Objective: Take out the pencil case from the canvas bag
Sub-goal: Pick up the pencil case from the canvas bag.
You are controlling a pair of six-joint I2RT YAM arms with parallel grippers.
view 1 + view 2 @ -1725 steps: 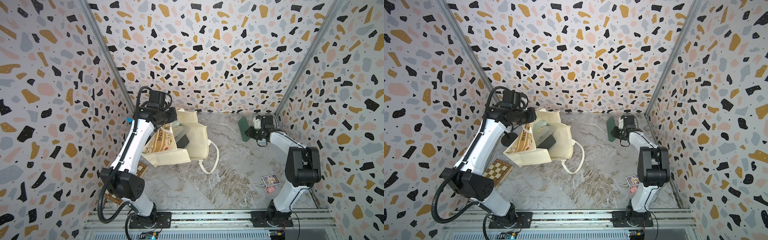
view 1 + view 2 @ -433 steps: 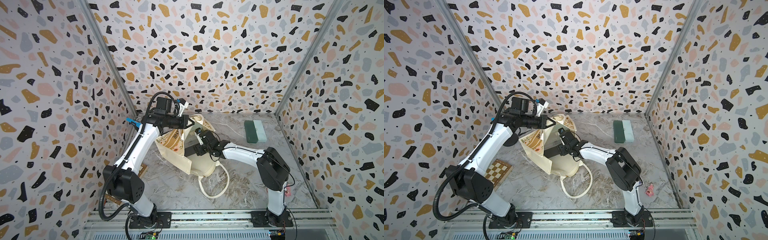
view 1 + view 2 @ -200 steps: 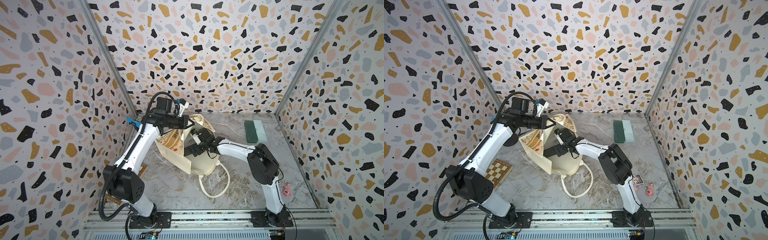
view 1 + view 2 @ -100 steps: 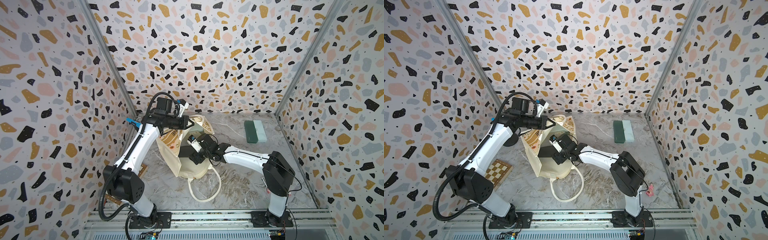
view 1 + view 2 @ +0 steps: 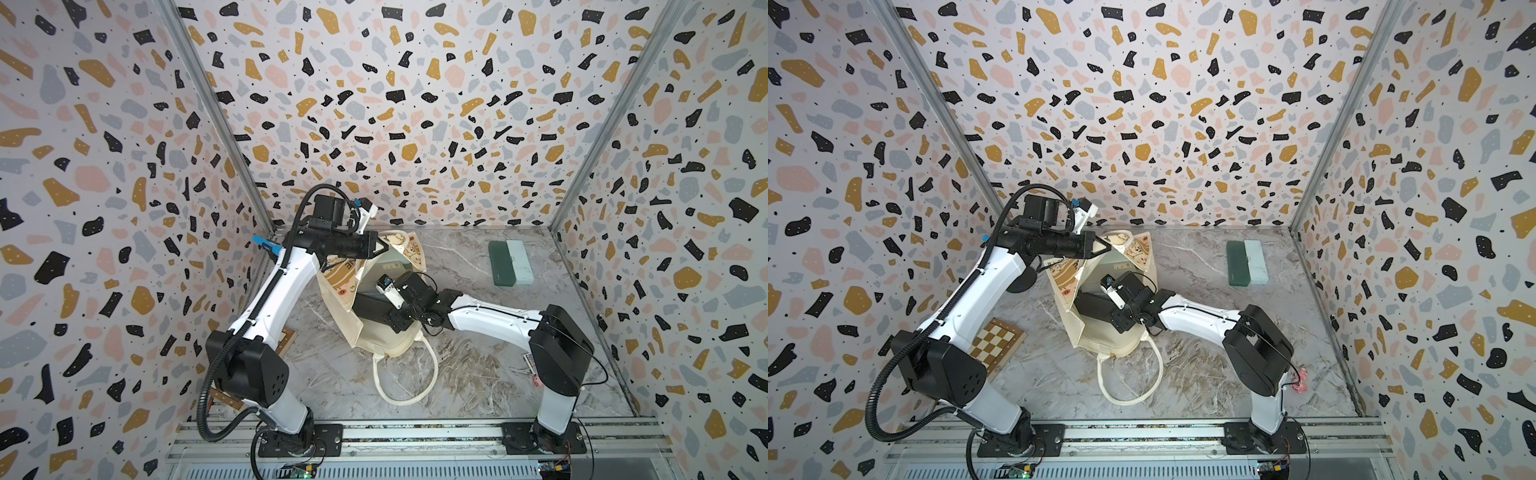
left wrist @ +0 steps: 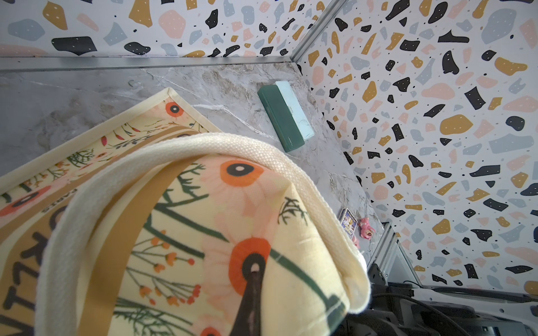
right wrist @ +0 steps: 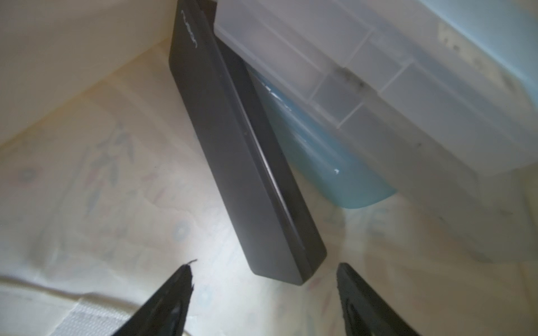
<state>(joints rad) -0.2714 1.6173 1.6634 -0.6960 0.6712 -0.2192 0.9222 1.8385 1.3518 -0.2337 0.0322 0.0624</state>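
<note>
Okay, biggest first: marble table (image 5: 478, 382), everything sits on it. Canvas bag (image 5: 386, 345) (image 5: 1100, 345) stands left of centre with its mouth facing my right arm. My left gripper (image 5: 384, 248) (image 5: 1105, 246) is pinched tight on the bag's upper edge and holds that side up. The left wrist view is filled with floral fabric (image 6: 247, 203), and one cream handle (image 6: 233, 145) arches across it. The other loop handle (image 5: 405, 401) (image 5: 1129, 401) lies slack on the table, on the near side of the bag.

Chessboard (image 5: 998, 338) lies flat by my left arm, apart from the bag.

Inside the bag, a clear box (image 7: 393, 87) with compartments leans against the far wall. A pale blue thing (image 7: 334, 174) sits under it; I can't tell what it is. The dark pencil case (image 7: 241, 163) is inside too, on its long edge, its far end touching the clear box.

My right gripper (image 7: 265, 279) reaches into the bag mouth with its jaws spread wide. One fingertip sits on each side of the case's near end, and neither touches it. Nothing is held in my right gripper.

Green-and-mint case (image 5: 510, 264) (image 5: 1246, 262) (image 6: 286, 116) lies flat near the far right corner, well apart from the bag.

Card box (image 6: 348, 222) and pink toy (image 6: 366, 228) sit just beside each other at the right edge, near my right arm's base.
</note>
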